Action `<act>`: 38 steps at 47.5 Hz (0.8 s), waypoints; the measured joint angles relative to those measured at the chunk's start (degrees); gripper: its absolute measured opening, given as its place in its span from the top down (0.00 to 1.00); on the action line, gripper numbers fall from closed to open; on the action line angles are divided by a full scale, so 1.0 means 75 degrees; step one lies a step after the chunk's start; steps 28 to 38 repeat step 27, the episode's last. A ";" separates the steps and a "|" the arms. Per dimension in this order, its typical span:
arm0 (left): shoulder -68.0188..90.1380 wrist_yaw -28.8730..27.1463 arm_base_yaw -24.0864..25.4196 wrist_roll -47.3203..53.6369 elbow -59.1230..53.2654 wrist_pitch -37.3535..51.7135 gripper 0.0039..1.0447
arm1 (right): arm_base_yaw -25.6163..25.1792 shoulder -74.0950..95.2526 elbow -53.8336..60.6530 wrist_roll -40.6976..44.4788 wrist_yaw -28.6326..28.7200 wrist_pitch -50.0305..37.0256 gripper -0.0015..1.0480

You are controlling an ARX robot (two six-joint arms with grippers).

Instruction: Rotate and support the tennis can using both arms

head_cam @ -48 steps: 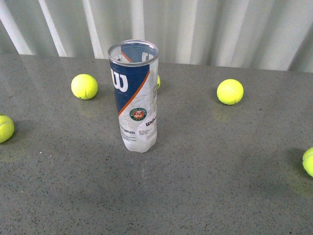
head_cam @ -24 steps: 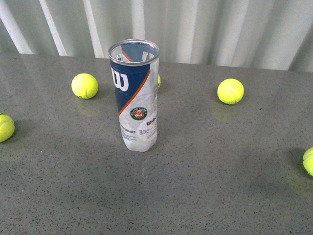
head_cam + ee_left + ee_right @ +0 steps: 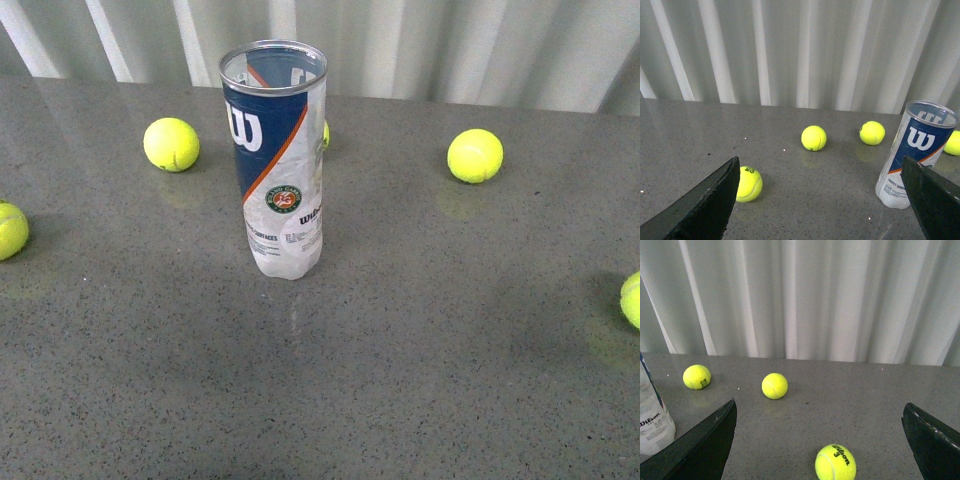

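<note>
The tennis can stands upright on the grey speckled desk, a little left of the middle in the front view, with its open metal rim at the top and its clear rounded base resting on the surface. Its blue-and-white label faces the camera, with a white W near the top, an orange diagonal stripe below it and a round green logo under that. Nothing touches the can, and no arm shows in the front view. Yellow tennis balls lie scattered on the desk: one ball to the left of the can, another well to its right, one at the left edge, one cut off at the right edge, and a sliver of a further ball peeking out just behind the can. A white corrugated wall rises behind the desk. In the left wrist view the left tool is released, its two dark fingers spread wide apart with nothing between them, and the can stands ahead near one finger, not touching it. In the right wrist view the right tool is likewise released and empty, its fingers far apart, with only the can's lower edge showing at the side of the picture.
</note>
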State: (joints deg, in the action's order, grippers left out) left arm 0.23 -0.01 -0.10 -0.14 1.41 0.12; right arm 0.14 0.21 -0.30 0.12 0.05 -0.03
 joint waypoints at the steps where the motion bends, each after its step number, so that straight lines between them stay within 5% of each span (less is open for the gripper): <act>1: 0.0000 0.0003 0.0000 0.0000 0.0000 0.0000 0.06 | 0.0000 0.0000 0.0000 0.0000 0.0000 0.0000 0.07; 38: 0.0000 0.0000 0.0000 0.0000 0.0000 0.0000 0.06 | 0.0000 0.0000 0.0000 0.0000 0.0003 0.0000 0.07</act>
